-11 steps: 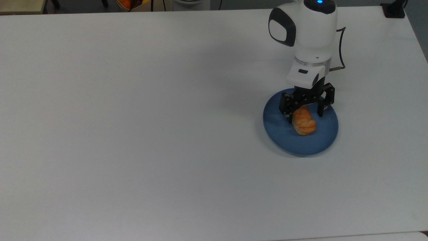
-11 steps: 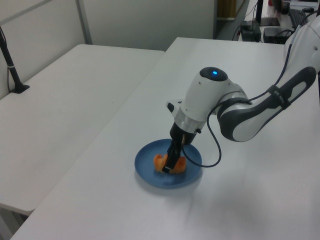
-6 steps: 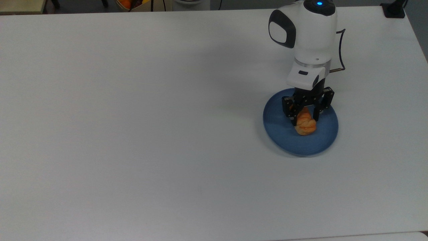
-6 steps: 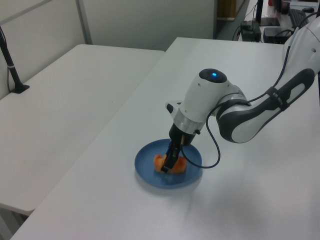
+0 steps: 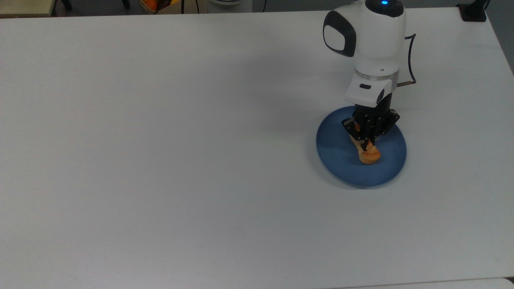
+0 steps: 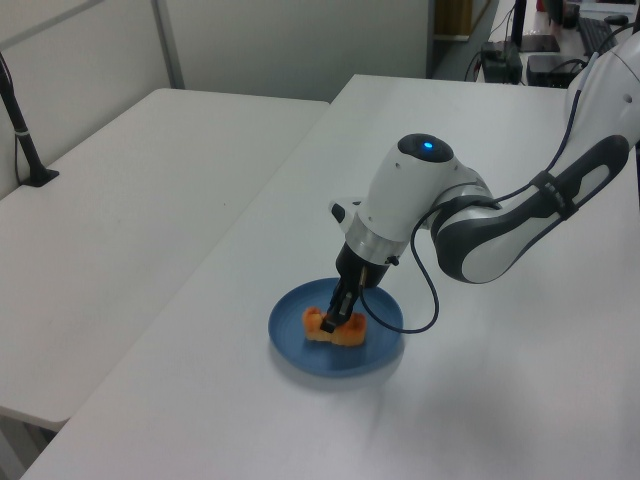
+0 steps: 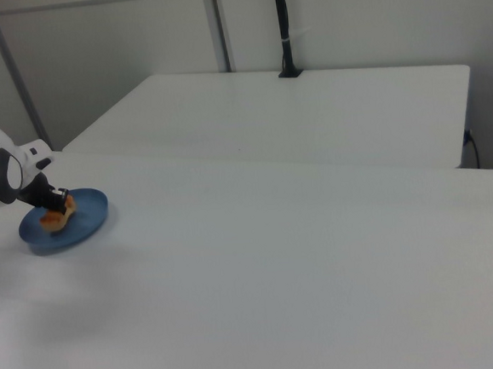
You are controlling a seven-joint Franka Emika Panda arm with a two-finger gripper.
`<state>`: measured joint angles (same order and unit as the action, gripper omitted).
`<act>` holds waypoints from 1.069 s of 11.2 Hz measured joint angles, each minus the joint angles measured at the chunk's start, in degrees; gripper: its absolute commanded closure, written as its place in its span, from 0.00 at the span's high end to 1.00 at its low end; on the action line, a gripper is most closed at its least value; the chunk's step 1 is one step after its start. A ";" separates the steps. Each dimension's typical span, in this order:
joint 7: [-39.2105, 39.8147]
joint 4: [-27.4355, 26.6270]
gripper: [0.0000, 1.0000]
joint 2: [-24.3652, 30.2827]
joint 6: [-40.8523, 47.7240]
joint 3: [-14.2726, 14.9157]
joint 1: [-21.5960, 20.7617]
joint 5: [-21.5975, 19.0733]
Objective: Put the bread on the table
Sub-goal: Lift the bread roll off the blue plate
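Note:
The golden-orange bread (image 5: 370, 154) (image 6: 330, 329) (image 7: 54, 218) lies on a round blue plate (image 5: 337, 154) (image 6: 290, 335) (image 7: 83, 223) at the right of the top view. My gripper (image 5: 366, 143) (image 6: 338, 318) comes down from above and is shut on the bread's middle, squeezing it narrow. The bread's near end sticks out below the fingers in the top view. The plate rests on the white table (image 5: 160, 140) (image 6: 300, 200) (image 7: 322, 272).
A second white table (image 6: 120, 220) (image 7: 309, 111) adjoins this one. A black post (image 6: 22, 130) (image 7: 285, 27) stands on it. The table edge (image 5: 257, 283) runs close along the bottom of the top view. Wide bare tabletop lies at the top view's left of the plate.
The gripper's fingers, spread either side of the bread a second ago, have closed onto it and pinched it. The arm and plate have stayed in place.

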<state>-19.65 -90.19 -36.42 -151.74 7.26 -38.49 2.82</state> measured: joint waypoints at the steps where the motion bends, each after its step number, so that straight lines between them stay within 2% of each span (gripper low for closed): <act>1: 0.00 0.09 0.03 0.56 0.00 0.04 0.00 0.00; 3: -0.08 0.11 0.03 3.09 1.95 0.34 0.24 0.00; 8: -0.08 0.08 0.03 13.89 16.37 0.51 2.40 0.00; 12: -0.15 -0.16 0.03 16.06 22.68 0.56 3.59 0.00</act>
<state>-19.80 -90.35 -20.36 -129.06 7.81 -34.90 2.82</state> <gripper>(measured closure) 0.881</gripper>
